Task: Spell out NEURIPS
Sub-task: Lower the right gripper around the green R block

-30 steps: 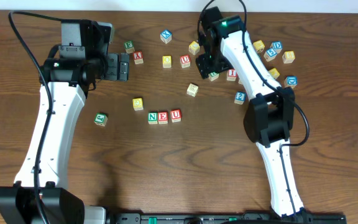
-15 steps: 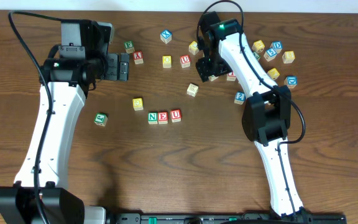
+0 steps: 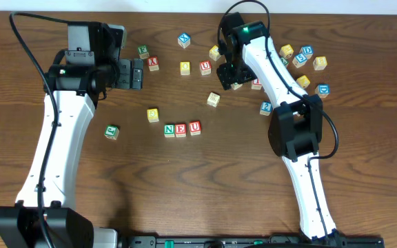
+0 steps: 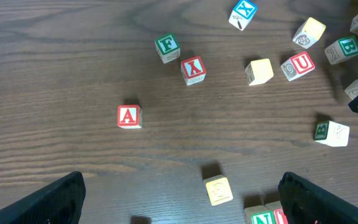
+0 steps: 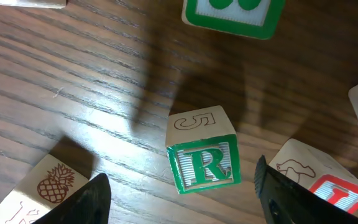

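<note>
Cubes N (image 3: 169, 129), E (image 3: 180, 129) and U (image 3: 194, 127) stand in a row at mid-table. The green R cube (image 5: 204, 163) lies on the wood between my right gripper's (image 5: 182, 202) open fingers, with a gap on each side. In the overhead view this gripper (image 3: 227, 77) hangs over that cube at the back of the table. My left gripper (image 3: 136, 74) is open and empty at the back left. Its wrist view (image 4: 185, 205) shows a yellow-faced cube (image 4: 218, 190) and the N cube (image 4: 263, 218) below it.
Loose cubes lie around: red A (image 4: 128, 116), red Y (image 4: 193, 70), green F (image 4: 166, 46), another red U (image 4: 298, 65), a blue X (image 3: 184, 40). A red-lettered cube (image 5: 344, 186) and a pineapple cube (image 5: 42, 180) flank R. A cluster (image 3: 302, 58) sits back right.
My right arm has come down a little over the R cube. The left arm and the N E U row have not moved.
</note>
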